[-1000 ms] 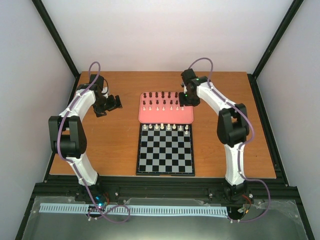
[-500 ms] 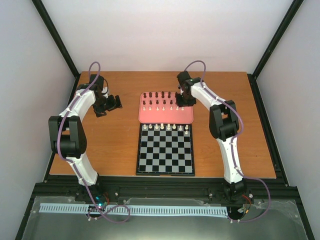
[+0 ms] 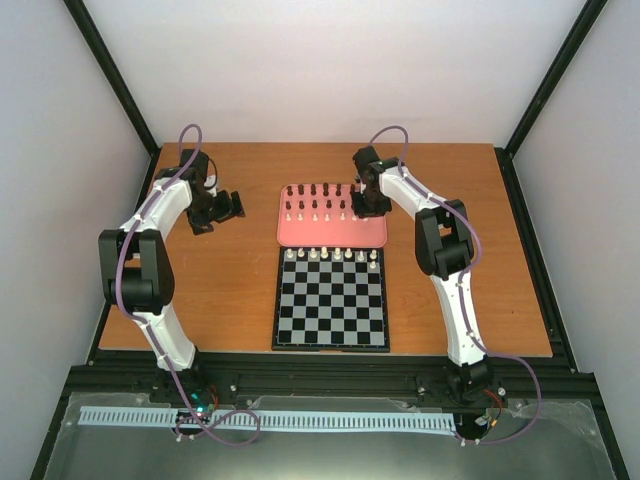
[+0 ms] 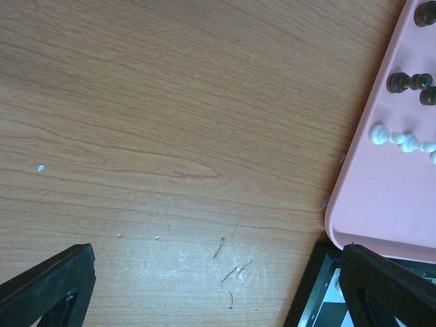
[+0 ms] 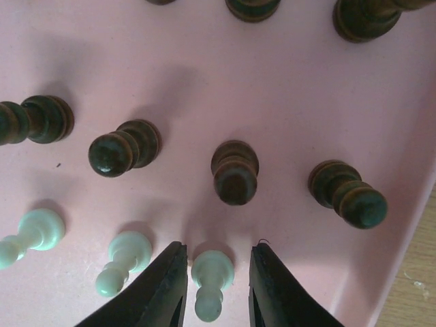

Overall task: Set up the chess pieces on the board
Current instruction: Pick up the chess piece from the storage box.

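Wood-grain table, scuffed and scratched; smooth matt pink tray, probably plastic; glossy dark chess pieces, duller cream chess pieces.

Pink tray on wooden table

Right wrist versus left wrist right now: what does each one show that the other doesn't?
Only the right wrist: the right gripper, open, with its fingers either side of a white pawn on the pink tray, and a row of dark pieces just beyond. Only the left wrist: the left gripper, wide open over the table with nothing between its fingers, and a corner of the board. Both: the pink tray holding dark and white pieces, plus some of the table.
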`<act>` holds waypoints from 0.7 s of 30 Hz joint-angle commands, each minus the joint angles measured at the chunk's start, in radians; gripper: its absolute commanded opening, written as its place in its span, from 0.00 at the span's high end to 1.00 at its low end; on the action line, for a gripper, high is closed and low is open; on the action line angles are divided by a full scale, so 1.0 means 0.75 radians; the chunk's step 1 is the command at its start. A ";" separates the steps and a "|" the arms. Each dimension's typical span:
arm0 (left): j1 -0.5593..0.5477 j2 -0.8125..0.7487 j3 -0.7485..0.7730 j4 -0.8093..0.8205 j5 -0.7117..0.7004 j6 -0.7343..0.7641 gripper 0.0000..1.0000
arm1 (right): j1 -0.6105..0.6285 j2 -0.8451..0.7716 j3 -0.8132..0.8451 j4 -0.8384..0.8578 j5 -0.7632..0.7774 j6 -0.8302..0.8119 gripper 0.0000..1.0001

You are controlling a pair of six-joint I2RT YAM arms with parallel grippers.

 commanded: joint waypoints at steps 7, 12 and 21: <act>-0.002 0.021 0.061 -0.019 -0.003 0.011 0.00 | -0.016 0.019 0.040 -0.028 -0.002 -0.007 0.84; -0.002 0.021 0.061 -0.020 -0.004 0.013 0.00 | -0.017 -0.004 0.044 -0.044 -0.014 -0.006 0.94; -0.002 0.015 0.063 -0.019 -0.004 0.011 0.00 | -0.011 -0.221 -0.074 -0.046 -0.053 0.011 0.95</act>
